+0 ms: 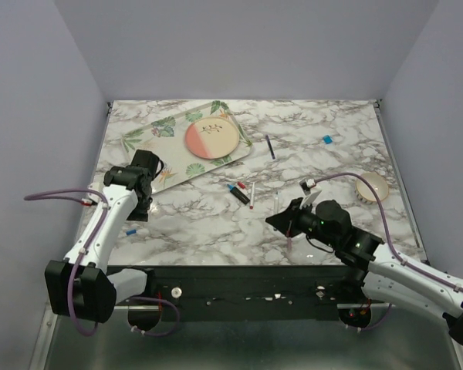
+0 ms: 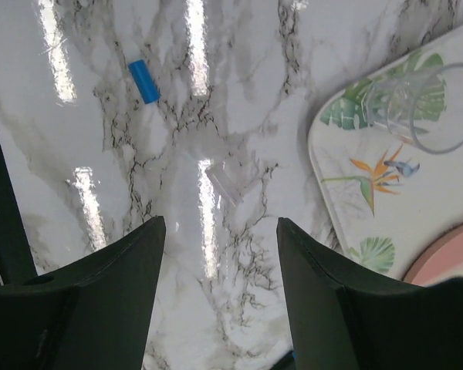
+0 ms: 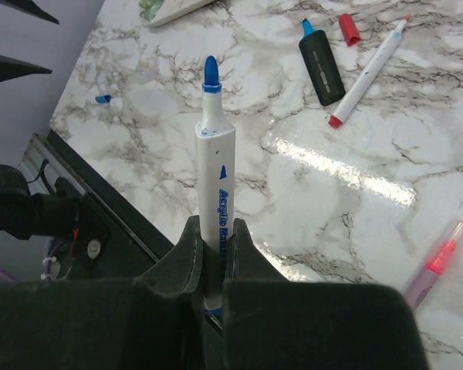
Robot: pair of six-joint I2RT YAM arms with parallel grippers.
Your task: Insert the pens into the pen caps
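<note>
Five pens are in view, and none is clearly capped. The right gripper (image 3: pixel 214 235) is pinched tight on a white acrylic marker (image 3: pixel 214 154) and holds it above the near edge of the marble table (image 1: pixel 339 231). The marker's blue tip is bare.

Two pens lie close together near the table's middle, and a third lies apart, closer to the near edge:
- a dark marker (image 3: pixel 322 65), with its blue tip exposed
- a white red-tipped pen (image 3: pixel 368 73)
- a pink pen (image 3: pixel 436 266), whose tip may sit under a clear cover, though this is hard to tell

A red cap (image 3: pixel 349 28) lies just beside the dark marker, not on it. A thin navy pen (image 1: pixel 270 146) lies apart, nearer the far edge.

The left gripper (image 2: pixel 220 227) hangs over the left side of the table with its fingers spread and nothing between them. Below it lies what looks like a clear cap (image 2: pixel 230 181). A blue cap (image 2: pixel 143 81) is loose toward the near left corner, and a second blue cap (image 1: pixel 326 139) sits toward the far right corner.

By this judgement the task has barely started. One pen is in hand, every visible cap lies loose, and all the pairings remain to be made.
</note>
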